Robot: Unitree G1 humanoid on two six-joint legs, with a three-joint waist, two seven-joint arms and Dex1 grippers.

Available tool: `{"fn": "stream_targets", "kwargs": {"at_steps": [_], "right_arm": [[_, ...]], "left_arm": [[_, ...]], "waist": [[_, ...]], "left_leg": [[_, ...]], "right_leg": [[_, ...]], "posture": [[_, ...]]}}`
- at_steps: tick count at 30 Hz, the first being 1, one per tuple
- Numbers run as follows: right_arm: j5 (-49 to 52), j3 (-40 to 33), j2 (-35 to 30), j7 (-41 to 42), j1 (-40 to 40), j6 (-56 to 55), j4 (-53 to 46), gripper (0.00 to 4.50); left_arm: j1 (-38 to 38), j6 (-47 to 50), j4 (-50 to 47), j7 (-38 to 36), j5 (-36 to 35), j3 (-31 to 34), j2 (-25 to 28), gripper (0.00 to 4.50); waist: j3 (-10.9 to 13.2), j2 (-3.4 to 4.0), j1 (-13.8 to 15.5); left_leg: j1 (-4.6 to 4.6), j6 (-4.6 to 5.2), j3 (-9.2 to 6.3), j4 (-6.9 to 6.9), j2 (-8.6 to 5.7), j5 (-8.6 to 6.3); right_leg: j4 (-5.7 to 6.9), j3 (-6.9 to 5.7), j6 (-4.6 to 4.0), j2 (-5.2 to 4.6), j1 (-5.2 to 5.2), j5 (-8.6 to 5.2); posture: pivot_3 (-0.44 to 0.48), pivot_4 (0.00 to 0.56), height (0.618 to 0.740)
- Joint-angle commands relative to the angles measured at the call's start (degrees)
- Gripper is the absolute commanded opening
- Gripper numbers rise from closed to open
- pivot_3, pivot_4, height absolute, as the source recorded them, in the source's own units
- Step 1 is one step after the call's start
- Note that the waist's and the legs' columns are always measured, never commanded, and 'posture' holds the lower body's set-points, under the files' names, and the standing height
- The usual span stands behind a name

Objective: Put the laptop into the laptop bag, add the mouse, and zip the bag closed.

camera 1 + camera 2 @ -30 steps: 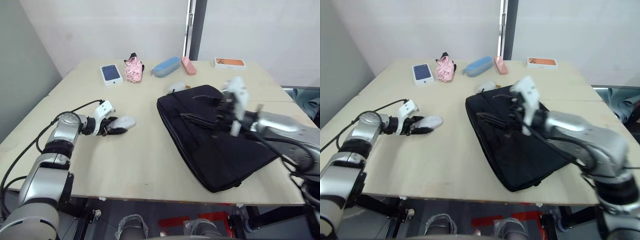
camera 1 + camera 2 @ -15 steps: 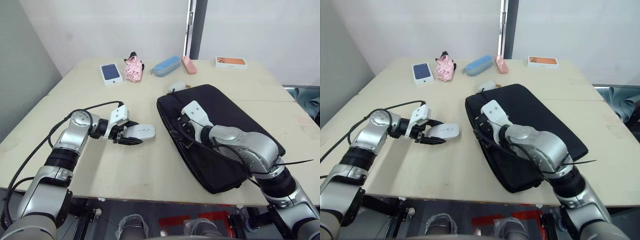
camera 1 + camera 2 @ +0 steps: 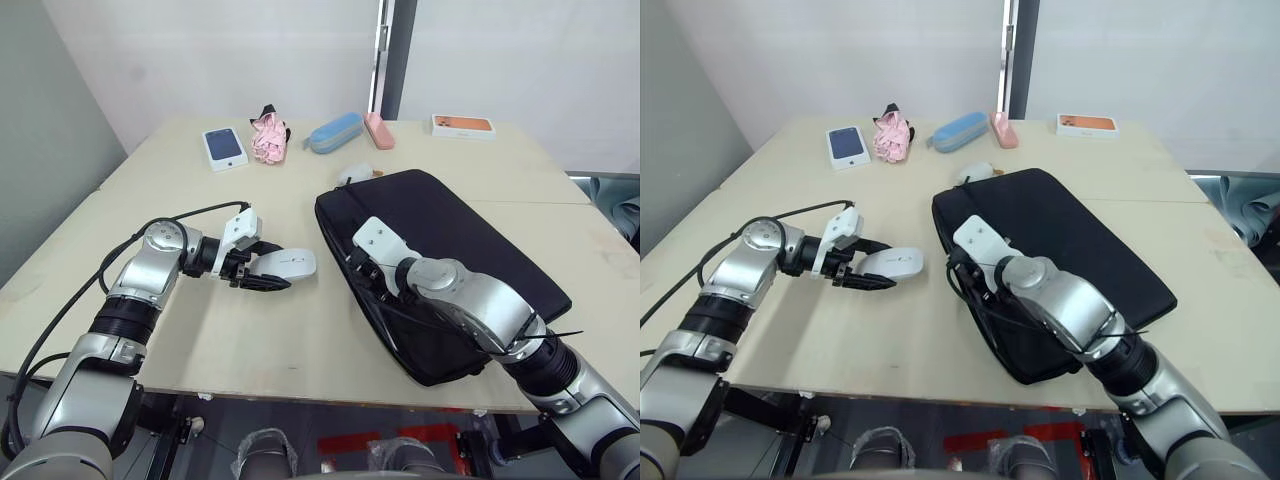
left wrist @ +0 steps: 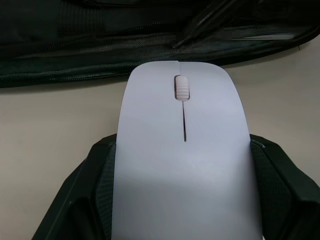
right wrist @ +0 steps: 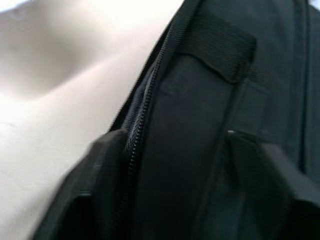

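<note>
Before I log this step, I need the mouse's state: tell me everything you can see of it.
The mouse is flat, white and glossy, with a ridged scroll wheel and a thin seam down its middle. The left gripper holds it between its two black fingers just above the table, level, its front pointing at the zipper edge of the black bag, a short way off.

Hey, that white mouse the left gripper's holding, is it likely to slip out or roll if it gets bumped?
The mouse looks smooth and glossy, so it could slide between the left gripper's fingers, which clamp only its sides. It is flat and low, so rolling seems unlikely. It probably weighs little for its size.
</note>
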Motion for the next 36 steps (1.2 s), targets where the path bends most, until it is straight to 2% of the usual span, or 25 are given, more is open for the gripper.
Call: {"fn": "stream_targets", "kwargs": {"at_steps": [1, 5, 7, 15, 25, 29, 33, 36], "right_arm": [[-1.5, -0.8, -0.1, 2.4, 0.3, 0.0, -0.6, 1.99], [-2.2, -2.3, 0.5, 3.9, 0.5, 0.8, -1.6, 0.61], [-1.5, -5.2, 2.4, 3.8, 0.8, 1.6, -1.7, 0.01], [7.5, -22.6, 11.6, 7.0, -3.5, 10.4, -5.7, 0.01], [14.5, -36.6, 9.1, 11.5, -15.1, 16.3, -5.3, 0.01], [16.4, -38.9, 8.5, 12.4, -17.3, 17.2, -4.8, 0.01], [16.5, -38.9, 7.5, 12.3, -17.8, 16.5, -3.3, 0.01], [16.9, -38.7, 7.6, 12.0, -17.9, 16.2, -3.1, 0.01]], "left_arm": [[0.2, 0.7, -2.8, 0.1, -1.6, 1.2, 0.9, 2.87], [-0.2, 1.1, -3.3, 1.0, -1.8, 0.6, 0.1, 2.87], [-0.4, 1.4, -3.7, 1.4, -1.9, 0.3, -0.5, 2.87], [-1.4, 0.7, -3.2, 2.4, -0.6, -1.8, -3.0, 2.87], [-3.5, 1.3, -2.4, 7.6, 0.6, -3.2, -8.3, 2.87], [-4.6, 0.5, -1.3, 11.2, 1.7, -3.3, -11.2, 2.87], [-8.5, -3.2, 5.7, 18.9, 5.4, -4.8, -18.1, 2.87], [-10.5, -5.4, 10.1, 21.2, 7.2, -5.7, -21.1, 2.87]], "waist": [[0.0, 0.0, 0.0], [0.0, 0.0, 0.1], [0.0, 0.0, 0.1], [0.0, 0.0, -0.2], [0.0, 0.02, -0.1], [0.0, 0.03, 0.0], [0.0, 0.03, 0.4], [0.0, 0.02, 0.5]], "left_leg": [[0.0, 0.0, 0.0, 0.0, 0.0, 0.0], [0.0, 0.0, 0.0, 0.02, 0.0, 0.01], [0.0, 0.01, 0.0, 0.03, 0.0, 0.01], [-0.02, 0.02, -0.01, 0.09, 0.01, 0.02], [-0.04, 0.02, 0.0, 0.03, 0.04, 0.03], [-0.04, 0.02, -0.01, 0.04, 0.07, 0.03], [-0.05, 0.04, -0.02, 0.06, 0.06, 0.04], [-0.09, 0.08, -0.01, 0.12, 0.02, 0.05]], "right_leg": [[0.01, -0.01, 0.0, 0.0, 0.0, 0.0], [0.01, -0.01, 0.0, 0.0, 0.0, 0.0], [0.02, -0.01, 0.0, 0.0, 0.0, 0.01], [0.11, 0.01, -0.03, 0.01, -0.04, 0.0], [0.07, -0.01, 0.13, 0.07, -0.06, 0.11], [0.09, -0.02, 0.13, 0.09, -0.07, 0.11], [0.08, -0.03, 0.13, 0.09, -0.04, 0.12], [0.07, 0.01, 0.12, 0.06, -0.04, 0.13]], "posture": [[0.0, 0.15, 0.74], [0.0, 0.15, 0.74], [0.0, 0.15, 0.74], [0.0, 0.15, 0.74], [0.0, 0.15, 0.74], [0.0, 0.15, 0.74], [0.0, 0.15, 0.74], [0.0, 0.15, 0.74]]}}
